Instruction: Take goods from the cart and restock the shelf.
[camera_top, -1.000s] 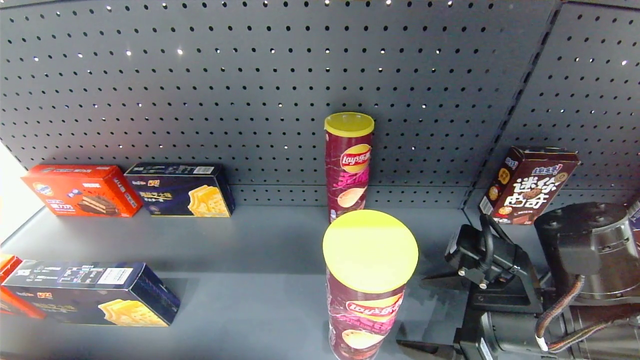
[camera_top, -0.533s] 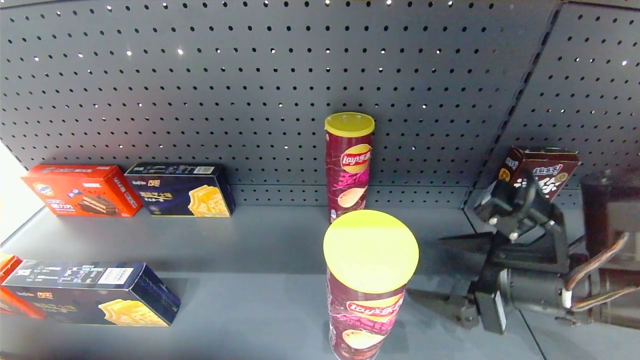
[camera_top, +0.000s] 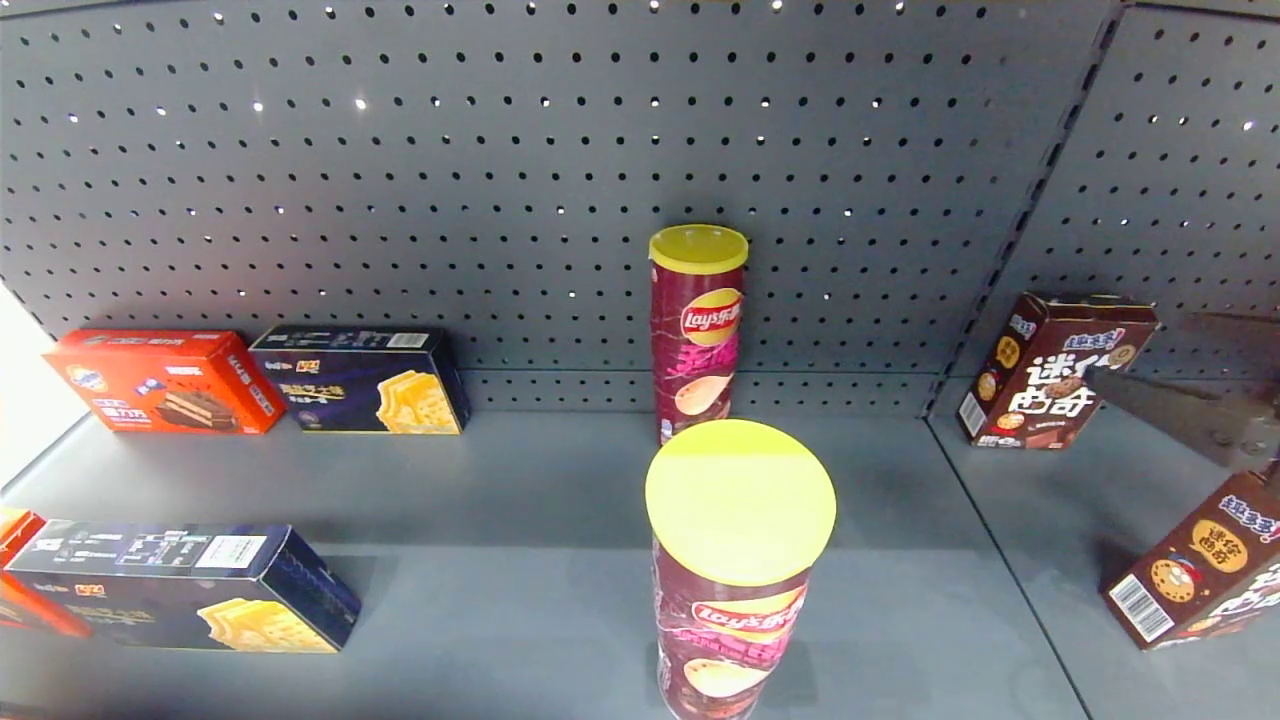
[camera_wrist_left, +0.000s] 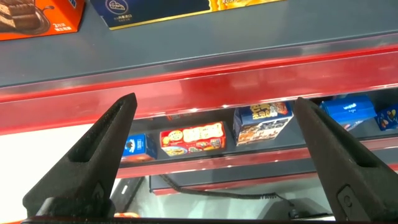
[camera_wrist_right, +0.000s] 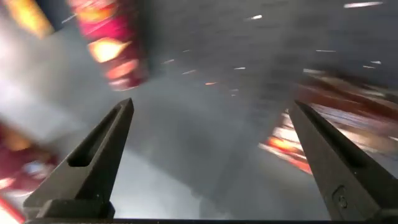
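A yellow-lidded maroon cardboard crisp tube (camera_top: 738, 560) is stood upright at the front of the grey metal shelf (camera_top: 520, 500), restocking is judged partly done, and the left gripper (camera_wrist_left: 213, 102) and right gripper (camera_wrist_right: 211, 104) are held spread and empty.

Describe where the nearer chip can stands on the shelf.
In the head view, the nearer chip can stands upright near the middle front of the shelf, directly before the second can by the pegboard wall.

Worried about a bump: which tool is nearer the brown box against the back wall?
Right. The right tool is just beside the brown box, on its right. The left tool is low in front of the shelf's red edge, by the orange box.
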